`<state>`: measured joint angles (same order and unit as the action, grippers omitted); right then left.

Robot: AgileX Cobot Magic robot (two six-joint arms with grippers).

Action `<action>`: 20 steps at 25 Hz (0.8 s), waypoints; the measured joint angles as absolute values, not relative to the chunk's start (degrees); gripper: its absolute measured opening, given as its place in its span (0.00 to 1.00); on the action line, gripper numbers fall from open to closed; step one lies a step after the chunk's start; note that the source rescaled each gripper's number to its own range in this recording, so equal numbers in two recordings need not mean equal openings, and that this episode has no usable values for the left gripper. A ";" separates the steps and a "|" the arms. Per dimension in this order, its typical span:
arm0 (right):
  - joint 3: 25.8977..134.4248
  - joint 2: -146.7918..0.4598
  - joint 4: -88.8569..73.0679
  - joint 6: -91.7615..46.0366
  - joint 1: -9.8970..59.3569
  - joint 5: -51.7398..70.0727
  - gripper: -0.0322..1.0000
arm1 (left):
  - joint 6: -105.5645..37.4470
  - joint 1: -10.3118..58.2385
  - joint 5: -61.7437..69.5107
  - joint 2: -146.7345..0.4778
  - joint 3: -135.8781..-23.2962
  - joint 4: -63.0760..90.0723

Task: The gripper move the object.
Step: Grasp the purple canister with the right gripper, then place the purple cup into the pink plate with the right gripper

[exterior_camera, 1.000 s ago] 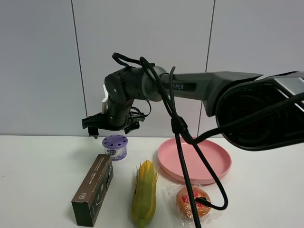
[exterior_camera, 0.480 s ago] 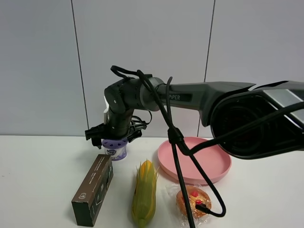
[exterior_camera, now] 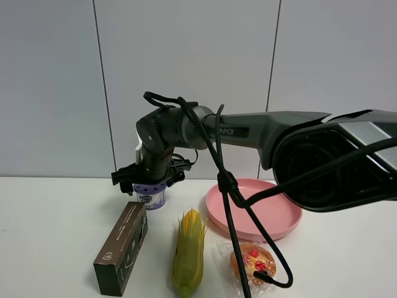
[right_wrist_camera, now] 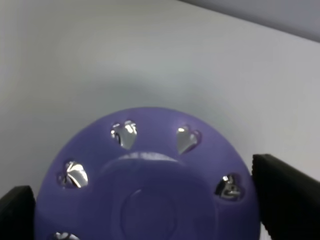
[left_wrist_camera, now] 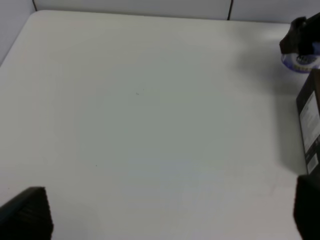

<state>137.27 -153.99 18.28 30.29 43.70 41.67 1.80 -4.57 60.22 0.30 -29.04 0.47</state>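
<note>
The object, a small white tub (exterior_camera: 151, 197) with a purple perforated lid, stands on the white table near the back wall. My right gripper (exterior_camera: 149, 177) has come down over it. In the right wrist view the purple lid (right_wrist_camera: 145, 190) fills the space between the two black fingertips (right_wrist_camera: 282, 200), which stand at either side of the lid; the jaws are spread wide and I cannot tell if they touch it. The tub also shows far off in the left wrist view (left_wrist_camera: 300, 62). My left gripper (left_wrist_camera: 165, 215) is open and empty over bare table.
A dark oblong box (exterior_camera: 122, 247) lies in front of the tub. A corn cob (exterior_camera: 189, 251), a wrapped muffin (exterior_camera: 253, 264) and a pink plate (exterior_camera: 282, 220) lie to the right. A black cable (exterior_camera: 232, 205) hangs from the right arm over the plate and muffin.
My right gripper has dropped from above the tub down onto it, so its fingers now flank the lid. The hanging cable has swung a little. The tub has not moved.
</note>
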 joint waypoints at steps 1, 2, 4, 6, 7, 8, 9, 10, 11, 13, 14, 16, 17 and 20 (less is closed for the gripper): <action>137.27 -154.11 18.28 30.29 43.70 41.67 0.55 | 1.80 -4.57 60.22 0.30 -29.04 0.42; 137.27 -154.25 18.28 30.29 43.70 41.53 0.55 | 1.80 -4.57 60.22 0.30 -29.04 0.42; 137.27 -154.42 18.28 30.42 43.70 41.21 0.55 | 1.80 -4.57 60.22 0.30 -29.04 0.42; 137.27 -154.43 18.28 30.49 43.70 41.21 0.55 | 1.80 -4.57 60.22 0.30 -29.04 0.42; 137.27 -154.43 18.28 30.54 43.70 41.21 0.55 | 1.80 -4.57 60.22 0.30 -29.04 0.42; 137.27 -154.43 18.28 30.54 43.70 41.21 0.54 | 1.80 -4.57 60.22 0.30 -29.04 0.42; 137.27 -154.43 18.28 30.60 43.57 41.13 0.49 | 1.80 -4.57 60.22 0.30 -29.04 0.42; 137.27 -154.43 18.28 30.69 43.50 41.13 0.42 | 1.80 -4.57 60.22 0.30 -29.04 0.42; 137.27 -154.43 18.28 30.74 43.37 41.13 0.33 | 1.80 -4.57 60.22 0.30 -29.04 0.42; 137.27 -154.43 18.28 30.74 43.32 41.20 0.03 | 1.80 -4.57 60.22 0.30 -29.04 0.42; 137.27 -154.43 18.28 30.74 43.32 41.24 0.04 | 1.80 -4.57 60.22 0.30 -29.04 0.42; 137.27 -154.43 18.28 30.81 43.32 41.54 0.04 | 1.80 -4.57 60.22 0.30 -29.04 0.42; 137.27 -154.43 18.28 30.81 43.32 41.64 0.04 | 1.80 -4.57 60.22 0.30 -29.04 0.42; 137.27 -154.31 18.28 30.50 43.32 41.77 0.04 | 1.80 -4.57 60.22 0.30 -29.04 0.42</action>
